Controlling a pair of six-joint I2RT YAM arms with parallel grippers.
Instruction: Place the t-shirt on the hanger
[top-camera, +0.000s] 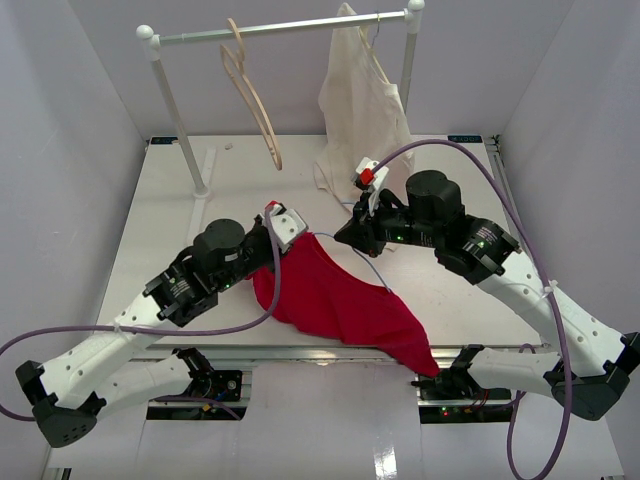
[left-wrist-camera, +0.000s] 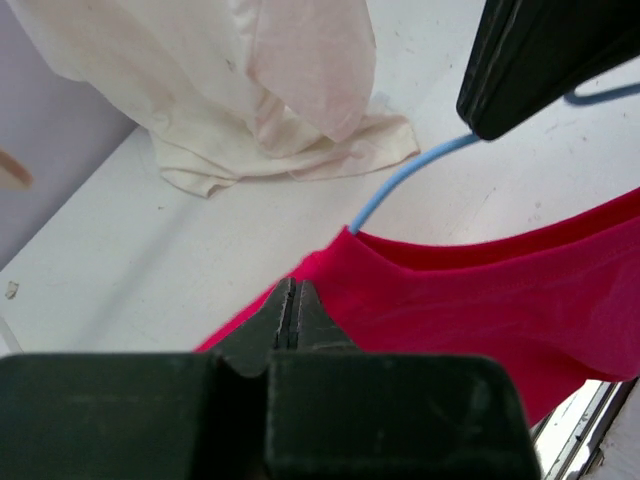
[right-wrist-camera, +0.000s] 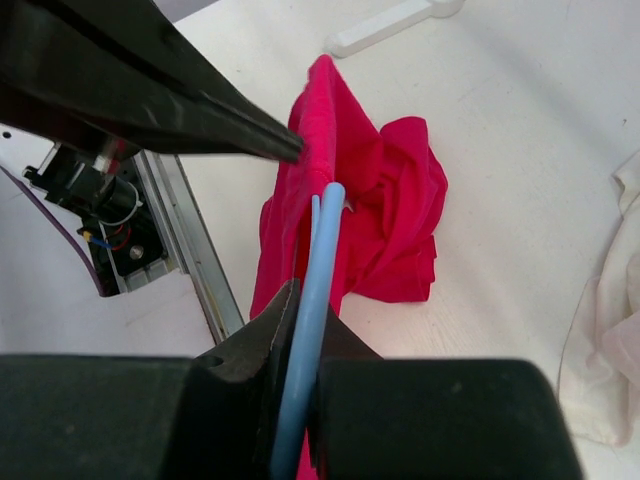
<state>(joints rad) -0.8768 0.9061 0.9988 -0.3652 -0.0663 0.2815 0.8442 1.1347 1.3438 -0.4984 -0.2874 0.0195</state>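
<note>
Left jaws pinching soft crimson t-shirt (top-camera: 340, 300), right jaws clamping thin blue hanger (right-wrist-camera: 320, 260) (wire)

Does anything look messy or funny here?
Yes. The crimson-red cloth t-shirt lies crumpled, one end drooping off the near edge of the white table, with the thin light-blue wire hanger poking from it. The cream-white garment on the metal rail sags, its hem bunched on the table.

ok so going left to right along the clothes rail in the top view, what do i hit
white left rail post → pale wooden hanger → cream-white cloth garment → white right rail post
</note>
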